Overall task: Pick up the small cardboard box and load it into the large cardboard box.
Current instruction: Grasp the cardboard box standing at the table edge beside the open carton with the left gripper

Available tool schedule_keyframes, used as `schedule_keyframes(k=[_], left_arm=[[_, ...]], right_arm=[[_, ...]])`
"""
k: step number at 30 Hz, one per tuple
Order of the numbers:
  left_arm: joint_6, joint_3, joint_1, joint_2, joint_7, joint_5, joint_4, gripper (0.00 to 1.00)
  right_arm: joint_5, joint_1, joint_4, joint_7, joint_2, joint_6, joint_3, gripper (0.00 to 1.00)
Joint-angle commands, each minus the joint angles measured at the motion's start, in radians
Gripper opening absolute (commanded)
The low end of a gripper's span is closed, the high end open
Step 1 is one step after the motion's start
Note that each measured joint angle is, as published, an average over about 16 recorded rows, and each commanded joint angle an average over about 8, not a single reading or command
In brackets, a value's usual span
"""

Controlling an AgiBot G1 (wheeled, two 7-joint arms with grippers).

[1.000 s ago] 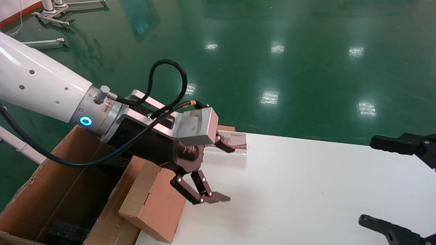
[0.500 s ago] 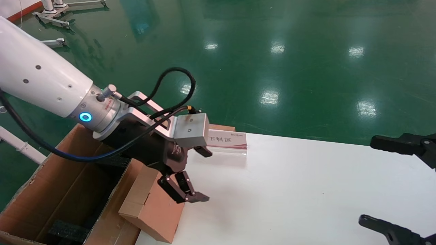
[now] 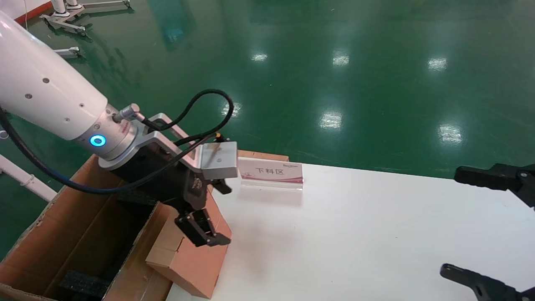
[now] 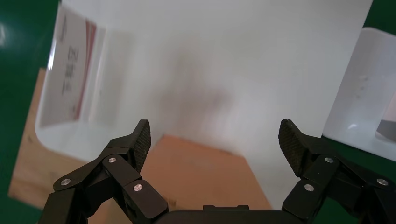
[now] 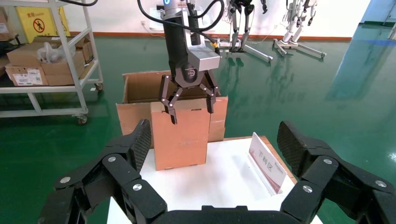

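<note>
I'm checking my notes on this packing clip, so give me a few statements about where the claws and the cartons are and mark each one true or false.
1. The left claw is open and sits over the small cardboard box. True.
2. The small cardboard box already lies inside the large cardboard box. False: it stands on the edge of the white table, beside the big carton.
3. The left claw is clamped on the small cardboard box and holds it in the air. False: its jaws are spread and the carton rests on the table.
4. The right claw is open and holds nothing. True.
5. A sign card stands on the table. True.
</note>
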Motion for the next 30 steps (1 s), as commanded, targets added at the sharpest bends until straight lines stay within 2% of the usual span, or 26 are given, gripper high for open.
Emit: schedule_keyframes(k=[1,14,30], left_arm=[[-0.001,0.029,-0.015,-0.005,-0.010,0.003,0.000,1.00],[0.000,0.227,-0.142,0.031,-0.147,0.074,-0.002,1.00],[-0.005,0.440,-0.269,0.103,-0.384,0.032,-0.001,1.00]], right_arm=[[0.000,0.000,0.000,0.000,0.000,0.000,0.000,1.00],[0.001,0.000,0.000,-0.001,0.000,0.000,-0.001,1.00],[0.001,0.000,0.000,-0.001,0.001,0.001,-0.002,1.00]])
